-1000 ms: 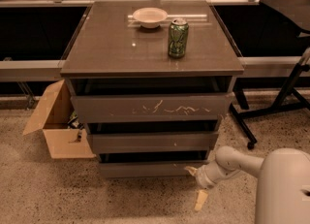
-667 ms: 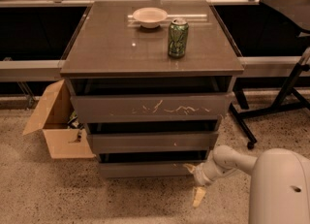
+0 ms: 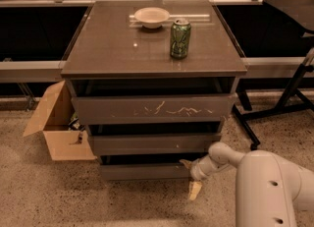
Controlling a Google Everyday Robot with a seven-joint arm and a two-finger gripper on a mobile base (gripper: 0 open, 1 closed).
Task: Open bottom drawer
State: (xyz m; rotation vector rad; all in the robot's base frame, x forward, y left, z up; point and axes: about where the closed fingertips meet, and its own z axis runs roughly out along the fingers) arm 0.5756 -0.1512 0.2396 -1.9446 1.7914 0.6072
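The bottom drawer is the narrowest grey-brown front, lowest in the cabinet, with a dark gap above it. My gripper is at the drawer's right end, just above the floor. Its fingers are spread apart. The upper finger is at the top edge of the drawer front. The lower finger points down toward the floor. Whether either finger touches the front is unclear. My white arm reaches in from the lower right.
The scratched top drawer and the middle drawer stand slightly out. A green can and a white bowl sit on the cabinet top. An open cardboard box is on the floor at left. A black stand leg is at right.
My gripper and forearm have moved a little left and down, closer to the right end of the bottom drawer. The drawers have not visibly moved.
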